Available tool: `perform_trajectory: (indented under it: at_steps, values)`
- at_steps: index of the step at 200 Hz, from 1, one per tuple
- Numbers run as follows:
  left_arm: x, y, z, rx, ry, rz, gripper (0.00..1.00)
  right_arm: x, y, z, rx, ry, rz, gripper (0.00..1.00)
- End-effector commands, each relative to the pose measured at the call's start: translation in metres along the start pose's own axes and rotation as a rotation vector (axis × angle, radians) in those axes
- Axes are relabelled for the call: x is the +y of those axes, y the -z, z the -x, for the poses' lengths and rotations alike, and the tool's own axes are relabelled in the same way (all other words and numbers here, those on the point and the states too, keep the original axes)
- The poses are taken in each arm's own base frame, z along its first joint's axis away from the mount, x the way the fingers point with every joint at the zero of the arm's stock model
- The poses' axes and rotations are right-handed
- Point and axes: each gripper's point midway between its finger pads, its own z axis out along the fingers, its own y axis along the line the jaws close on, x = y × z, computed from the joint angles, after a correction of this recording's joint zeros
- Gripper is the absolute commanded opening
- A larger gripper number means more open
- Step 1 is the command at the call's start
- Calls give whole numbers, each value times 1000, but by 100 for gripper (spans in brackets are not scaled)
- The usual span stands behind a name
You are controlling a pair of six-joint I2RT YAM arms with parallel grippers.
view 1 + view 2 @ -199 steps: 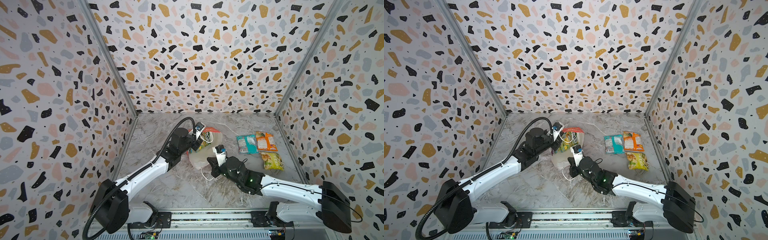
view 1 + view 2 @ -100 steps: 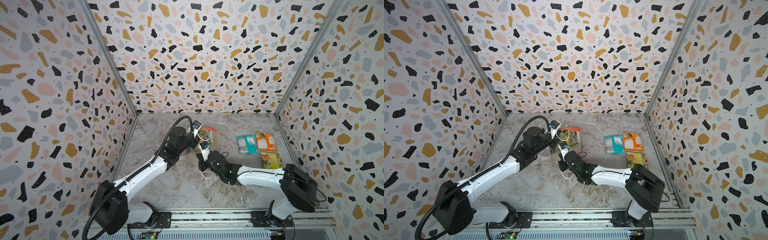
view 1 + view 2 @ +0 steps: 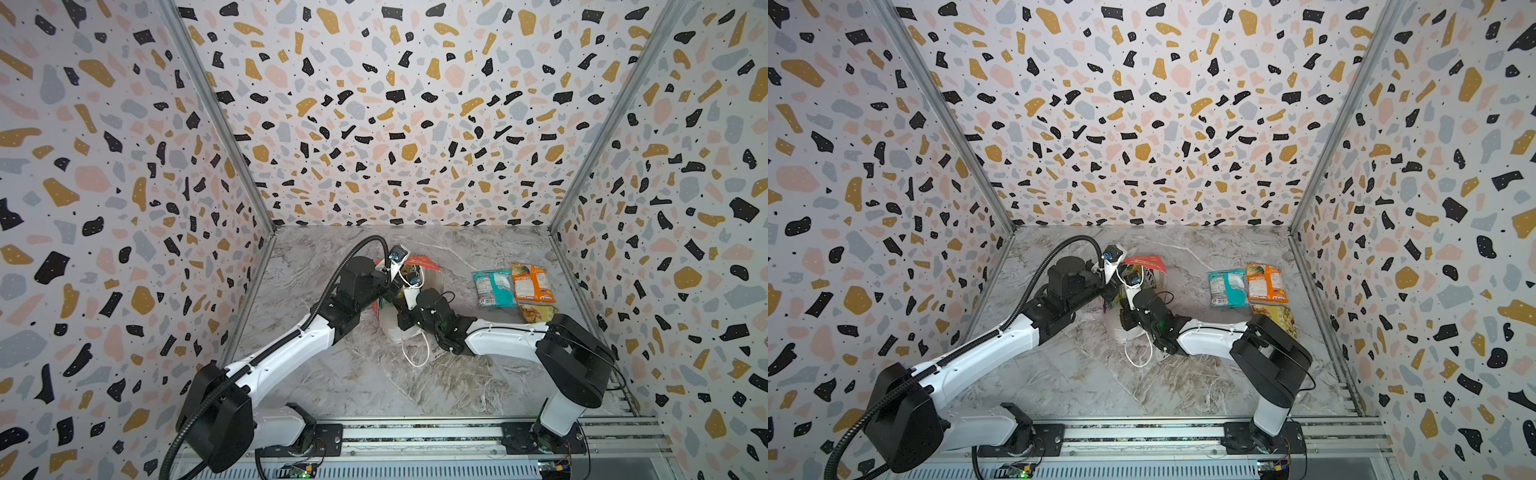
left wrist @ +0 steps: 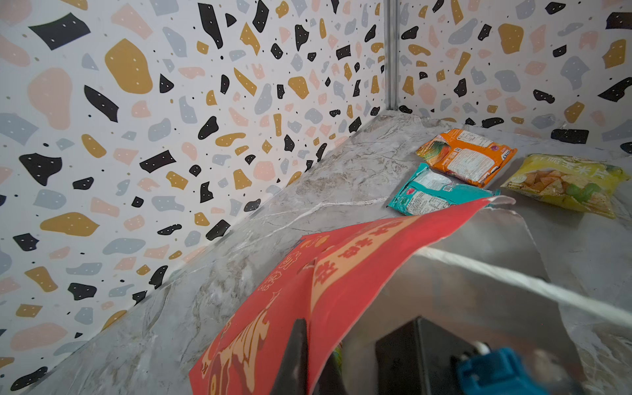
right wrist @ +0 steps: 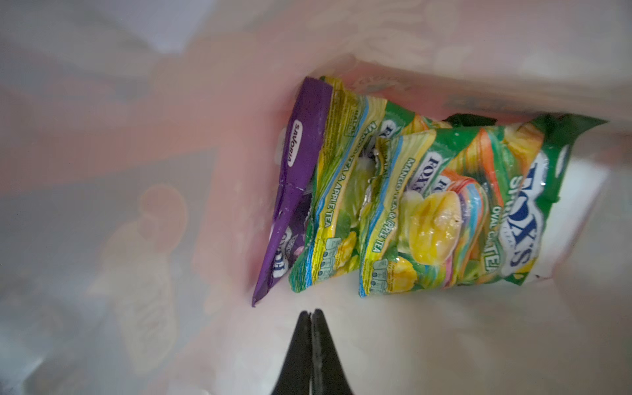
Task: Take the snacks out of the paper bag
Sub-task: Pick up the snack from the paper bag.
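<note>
I am now pushing my closed, empty right hand (image 5: 310,313) into the red paper gift bag (image 4: 342,273), which my left hand (image 3: 388,292) is pinching open, toward the purple foil packet (image 5: 301,164) and two green-yellow foil packets (image 5: 461,212) inside.

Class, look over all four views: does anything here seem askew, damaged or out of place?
The paper bag is pulled out of shape: its red wall buckles where the left gripper pinches it, and one white cord handle trails loose on the table. Nothing looks spilled.
</note>
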Motion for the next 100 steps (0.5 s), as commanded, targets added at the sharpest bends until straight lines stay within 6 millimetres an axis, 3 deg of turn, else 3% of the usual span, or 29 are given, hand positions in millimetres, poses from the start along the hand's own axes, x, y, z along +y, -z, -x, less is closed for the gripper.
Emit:
perform_trajectory:
  at_steps: [1,32,48,100]
  values:
    - [2,6,21,-82,-4,-1,0,9,-6,16,-39,-34,31,8]
    - [1,6,21,-81,-3,-2,0,4,-8,13,-51,-64,12,13]
    - [1,7,22,-83,-3,-2,0,-2,-17,12,-31,-65,-29,20]
    - [1,4,20,-76,-3,-6,0,-20,-38,9,13,-112,-108,27]
